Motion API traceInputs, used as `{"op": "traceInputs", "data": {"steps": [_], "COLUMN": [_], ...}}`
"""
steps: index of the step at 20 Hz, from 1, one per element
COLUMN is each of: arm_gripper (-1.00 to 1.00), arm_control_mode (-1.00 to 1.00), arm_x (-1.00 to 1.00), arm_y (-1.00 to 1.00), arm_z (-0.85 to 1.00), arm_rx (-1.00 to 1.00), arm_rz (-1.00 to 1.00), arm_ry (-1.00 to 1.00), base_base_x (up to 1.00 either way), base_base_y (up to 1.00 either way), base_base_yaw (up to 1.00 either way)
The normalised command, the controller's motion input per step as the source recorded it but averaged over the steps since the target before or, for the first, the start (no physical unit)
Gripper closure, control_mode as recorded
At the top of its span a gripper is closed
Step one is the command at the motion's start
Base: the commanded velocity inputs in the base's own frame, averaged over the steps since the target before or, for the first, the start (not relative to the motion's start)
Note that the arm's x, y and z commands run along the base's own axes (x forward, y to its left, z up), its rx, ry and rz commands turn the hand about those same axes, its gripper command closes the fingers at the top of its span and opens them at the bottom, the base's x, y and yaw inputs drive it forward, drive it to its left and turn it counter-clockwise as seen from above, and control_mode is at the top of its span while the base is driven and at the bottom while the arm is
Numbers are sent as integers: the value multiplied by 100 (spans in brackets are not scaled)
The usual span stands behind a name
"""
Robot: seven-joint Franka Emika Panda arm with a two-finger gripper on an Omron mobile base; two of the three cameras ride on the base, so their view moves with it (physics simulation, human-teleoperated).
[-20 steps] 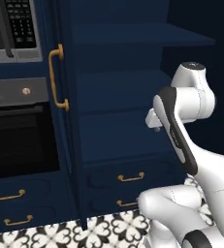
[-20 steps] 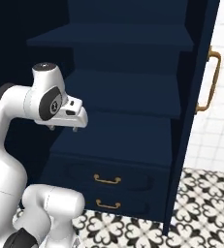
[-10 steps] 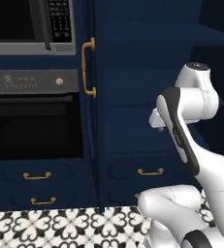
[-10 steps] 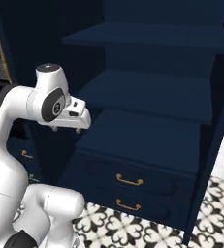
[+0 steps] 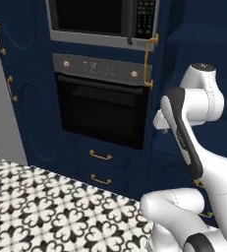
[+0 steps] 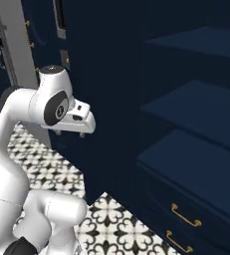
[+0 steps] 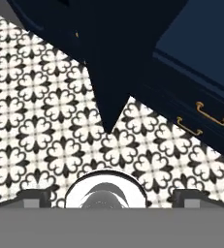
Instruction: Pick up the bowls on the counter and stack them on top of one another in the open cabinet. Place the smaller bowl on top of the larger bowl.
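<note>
We take the open cabinet (image 6: 196,114) as our landmark: tall, navy, several plain shelves stepping up its inside, all bare. Beneath the shelves sit two drawers with brass pulls (image 6: 186,216). Left of the cabinet in the left base view stand a built-in oven (image 5: 102,110) and, above it, a microwave (image 5: 102,19). A long brass handle (image 5: 149,59) runs between these and the cabinet. In front of the cabinet the floor (image 7: 40,111) is black-and-white patterned tile. The gripper (image 7: 111,196) hangs in front of the cabinet's lower part, facing down at the tile; its two dark fingertips (image 7: 33,196) stand wide apart with nothing between them. We see neither bowl on any shelf.
</note>
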Motion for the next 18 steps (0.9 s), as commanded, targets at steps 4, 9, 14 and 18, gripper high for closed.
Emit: {"op": "traceInputs", "data": {"steps": [4, 9, 14, 18], "arm_gripper": [-100, -100, -100, -100], "arm_control_mode": [100, 100, 100, 100], "arm_x": [0, 0, 0, 0], "arm_y": [0, 0, 0, 0], "arm_z": [0, 0, 0, 0], "arm_rx": [0, 0, 0, 0], "arm_rz": [0, 0, 0, 0], "arm_ry": [0, 0, 0, 0], "base_base_x": [2, 0, 0, 0], "base_base_y": [34, 29, 28, 23], "base_base_yaw": [69, 66, 67, 68]}}
